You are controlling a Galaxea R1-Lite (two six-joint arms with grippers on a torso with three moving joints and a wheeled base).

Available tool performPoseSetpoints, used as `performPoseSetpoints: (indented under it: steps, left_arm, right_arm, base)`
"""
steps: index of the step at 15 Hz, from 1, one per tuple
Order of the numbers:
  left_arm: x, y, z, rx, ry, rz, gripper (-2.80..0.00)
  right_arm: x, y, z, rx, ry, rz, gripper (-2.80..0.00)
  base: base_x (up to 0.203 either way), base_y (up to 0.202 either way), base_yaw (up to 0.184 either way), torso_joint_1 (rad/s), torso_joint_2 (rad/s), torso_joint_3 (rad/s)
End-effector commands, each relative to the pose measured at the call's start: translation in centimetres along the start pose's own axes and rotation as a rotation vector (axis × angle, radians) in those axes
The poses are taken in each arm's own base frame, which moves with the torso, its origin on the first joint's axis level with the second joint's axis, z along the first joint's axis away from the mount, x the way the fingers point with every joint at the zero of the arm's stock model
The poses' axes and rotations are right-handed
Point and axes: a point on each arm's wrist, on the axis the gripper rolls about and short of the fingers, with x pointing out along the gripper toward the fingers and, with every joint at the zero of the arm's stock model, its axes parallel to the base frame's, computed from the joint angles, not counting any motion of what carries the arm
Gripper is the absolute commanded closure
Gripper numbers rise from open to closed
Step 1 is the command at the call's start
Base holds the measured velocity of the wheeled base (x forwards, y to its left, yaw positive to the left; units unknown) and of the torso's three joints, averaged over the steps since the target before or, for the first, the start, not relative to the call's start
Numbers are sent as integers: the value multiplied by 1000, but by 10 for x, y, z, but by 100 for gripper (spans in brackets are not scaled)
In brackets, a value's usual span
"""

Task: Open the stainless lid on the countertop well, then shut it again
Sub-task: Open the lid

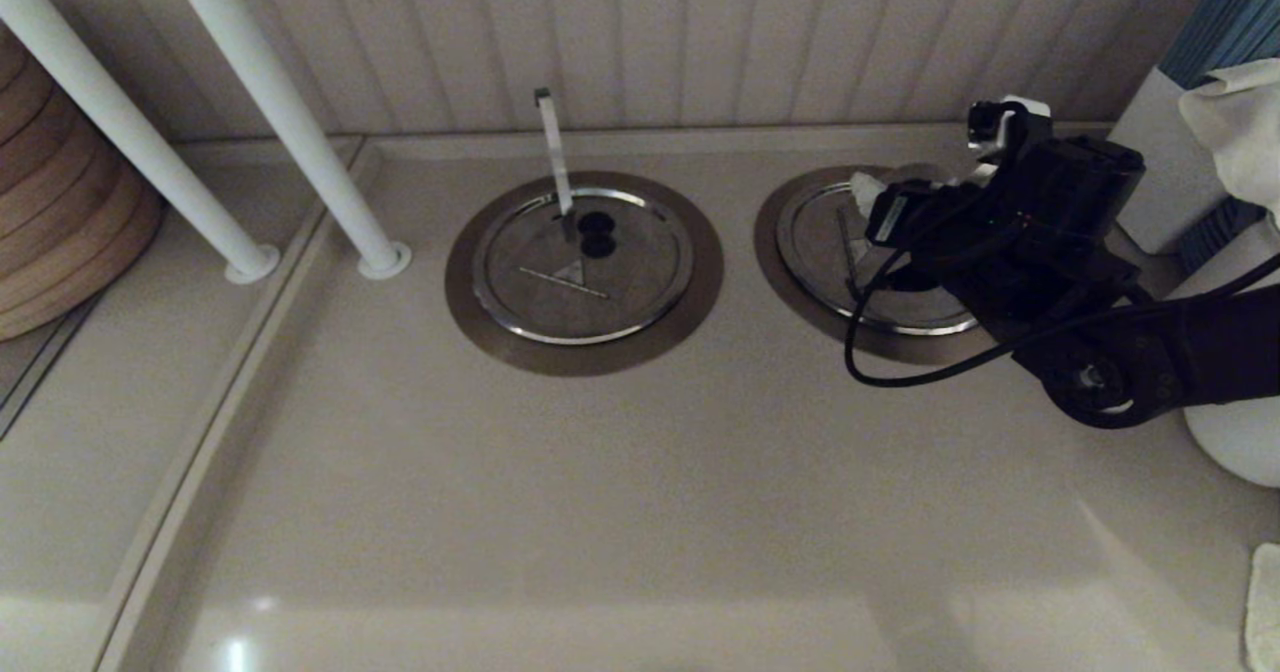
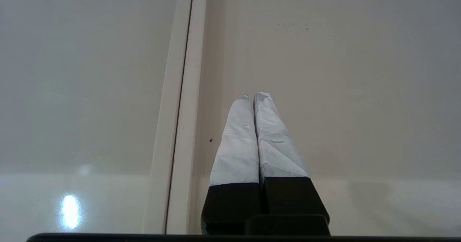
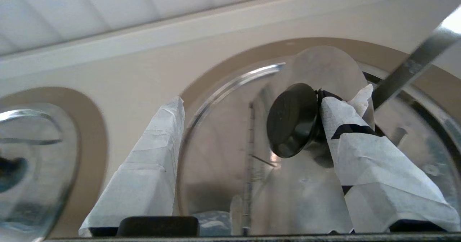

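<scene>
The right gripper (image 3: 252,105) is hovering over the lid (image 1: 890,292), fingers spread wide, one finger (image 3: 345,126) touching its knob (image 3: 293,119), nothing clamped; the lid is lying in the well (image 1: 800,302).

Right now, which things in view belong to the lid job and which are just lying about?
Job:
- stainless lid, under the right gripper
- its black knob, one finger against it
- countertop well

Lying about:
- twin lid, shut
- white posts
- wooden stack
- white cloth
- left gripper, parked
</scene>
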Motion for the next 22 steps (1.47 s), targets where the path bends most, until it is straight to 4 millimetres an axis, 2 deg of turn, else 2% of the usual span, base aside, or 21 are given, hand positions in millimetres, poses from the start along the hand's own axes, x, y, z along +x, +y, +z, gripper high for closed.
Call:
performPoseSetpoints:
  steps: [1, 9, 13, 14, 16, 18, 20, 22]
  left_arm:
    - [0, 0, 0, 0, -1, 1, 0]
    - [0, 0, 0, -1, -1, 0, 0]
    - [0, 0, 0, 0, -1, 1, 0]
    - [0, 0, 0, 0, -1, 1, 0]
    - [0, 0, 0, -1, -1, 1, 0]
    - [0, 0, 0, 0, -1, 1, 0]
    - [0, 0, 0, -2, -1, 1, 0]
    - [0, 0, 0, -1, -1, 1, 0]
  right_arm:
    - [-1, 8, -4, 3, 11, 17, -280]
    - [-10, 34, -10, 10, 33, 78, -280]
    - [-11, 37, -12, 6, 35, 72, -280]
    - [-9, 28, -11, -5, 31, 42, -280]
    - [4, -4, -11, -92, 22, -75, -280]
    - [27, -31, -21, -141, 18, -189, -280]
    - [41, -45, -29, -179, 22, -266, -280]
    - [43, -46, -36, -185, 36, -270, -280]
  base:
    - [0, 0, 0, 0, 0, 0]
    - [0, 0, 0, 0, 0, 0]
    - [0, 0, 0, 0, 0, 0]
    - [0, 0, 0, 0, 0, 0]
    - [0, 0, 0, 0, 0, 0]
    - [0, 0, 0, 0, 0, 0]
    - [0, 0, 0, 0, 0, 0]
    - [0, 0, 0, 0, 0, 0]
